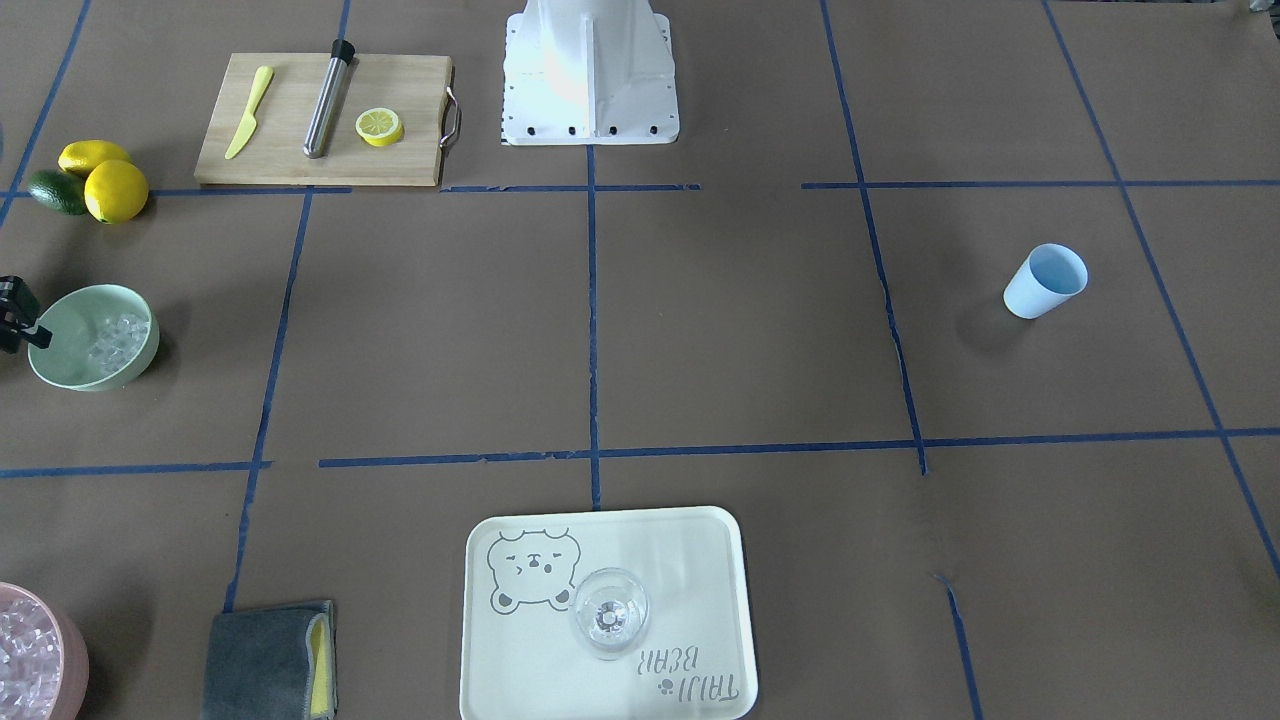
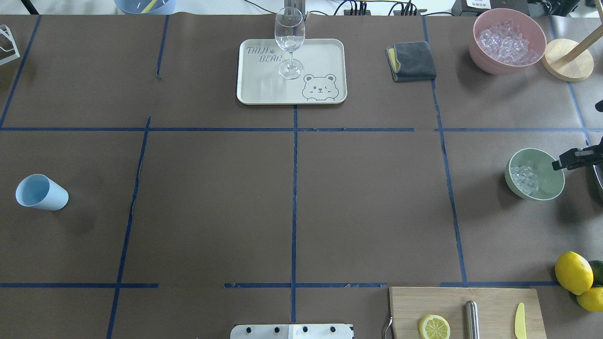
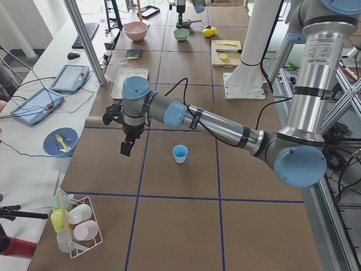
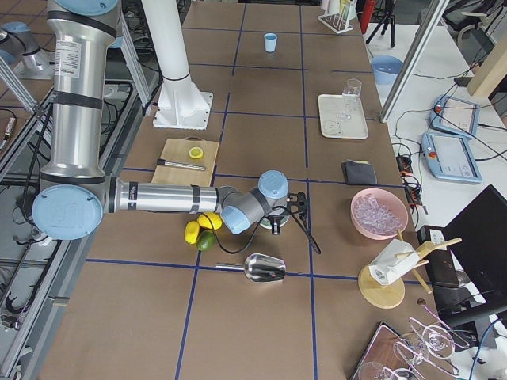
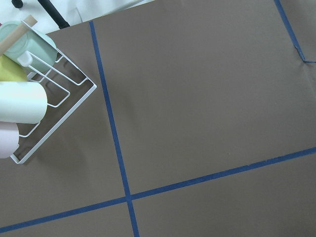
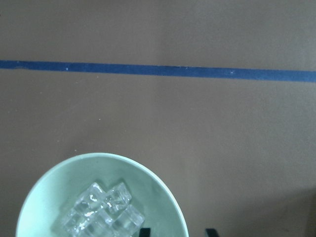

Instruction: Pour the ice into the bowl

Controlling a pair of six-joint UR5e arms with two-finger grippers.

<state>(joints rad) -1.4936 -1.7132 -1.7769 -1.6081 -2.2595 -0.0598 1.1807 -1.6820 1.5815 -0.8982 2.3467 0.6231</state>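
Brown paper taped into blue squares covers the table (image 2: 367,202), and from where I stand it dwarfs everything on it. 2 arms reach over it. The left arm (image 3: 225,127) stretches out far from the work, its left claw (image 3: 127,148) hanging above bare paper near a light blue cup (image 3: 180,153). Only the side view shows that claw, its fingers spread wide.

The right arm (image 4: 158,198) lies low at the other end. Out past the right claw (image 6: 177,233), well apart from it and away from the robot's base, sits a pink tub (image 2: 485,61) heaped with clear cubes. Right under the claw is the mint-green bowl (image 2: 551,181). Its rim runs between the 2 fingertips, 1 over the inside and 1 outside. The fingers are spread and pinch nothing. A metal scoop (image 4: 265,269) lies on the paper near the claw, on the robot's right of it.

The ice (image 2: 524,179), a handful of small cubes, rests in the bowl against the wall farthest from the claw. I spot no cubes on the paper around it. To my eye the pour is done, and what remains is at most drawing the claw clear.
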